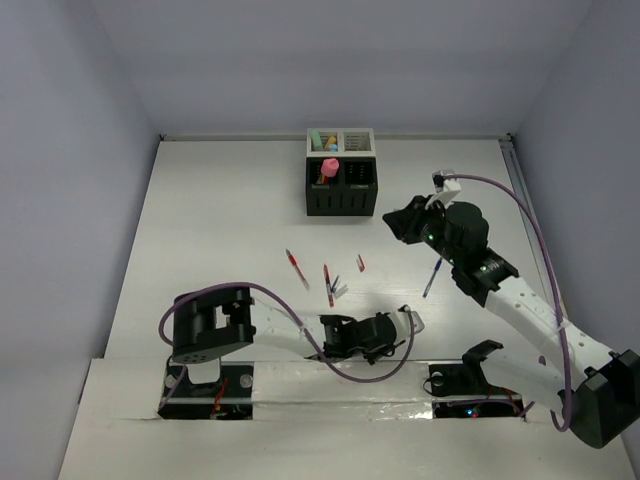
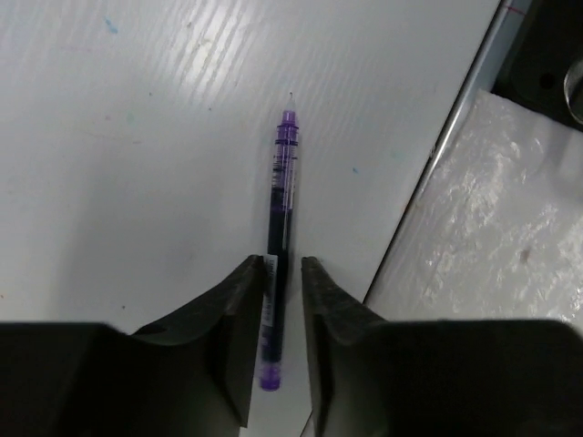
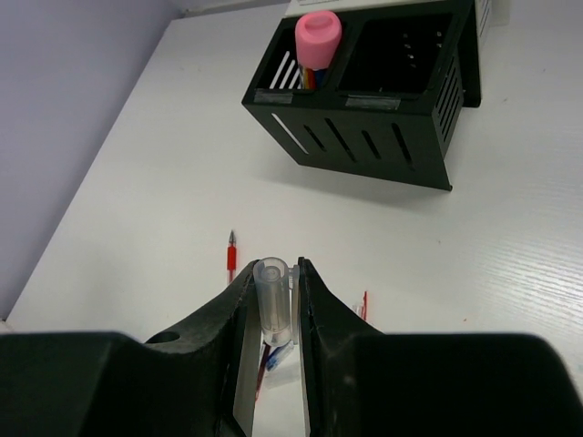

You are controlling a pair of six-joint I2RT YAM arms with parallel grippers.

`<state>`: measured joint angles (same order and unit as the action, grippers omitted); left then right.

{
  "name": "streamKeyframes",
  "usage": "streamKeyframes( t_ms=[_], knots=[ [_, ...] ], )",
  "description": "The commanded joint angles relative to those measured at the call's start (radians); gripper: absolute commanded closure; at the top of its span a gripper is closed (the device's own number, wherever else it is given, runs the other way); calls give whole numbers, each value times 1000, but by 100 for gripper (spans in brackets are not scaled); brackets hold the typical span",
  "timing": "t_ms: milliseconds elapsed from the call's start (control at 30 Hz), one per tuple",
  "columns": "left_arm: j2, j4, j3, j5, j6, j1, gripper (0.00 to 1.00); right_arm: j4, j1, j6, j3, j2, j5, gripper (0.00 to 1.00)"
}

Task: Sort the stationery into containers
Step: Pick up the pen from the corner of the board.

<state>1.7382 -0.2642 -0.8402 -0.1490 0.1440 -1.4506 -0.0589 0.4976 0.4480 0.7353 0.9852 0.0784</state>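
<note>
The left gripper has its jaws slightly apart, straddling the purple pen without clamping it. The right gripper pinches a clear cap.

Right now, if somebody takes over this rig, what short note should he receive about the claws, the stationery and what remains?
Left claw: narrowly open, low over the table, its fingers on both sides of a purple pen that lies flat, not yet lifted.
Right claw: shut on a clear cap, in the air before the black box.
Done: a pink marker stands in the black box; coloured pieces show in the white box.
Left: the clear cap in the right claw; the purple pen, a red pen, a second red pen, a blue pen and a small red bit on the table.
</note>
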Motion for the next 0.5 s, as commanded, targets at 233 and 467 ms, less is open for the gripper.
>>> streamKeyframes(
  t_ms=[233,467],
  knots=[
    [117,111,-25,-168,14,-59,100,-9,-5,-20,-5,-56,-35,100],
    [-106,-7,67,-235,58,19,100,16,-5,-22,21,-94,-45,100]
  ],
)
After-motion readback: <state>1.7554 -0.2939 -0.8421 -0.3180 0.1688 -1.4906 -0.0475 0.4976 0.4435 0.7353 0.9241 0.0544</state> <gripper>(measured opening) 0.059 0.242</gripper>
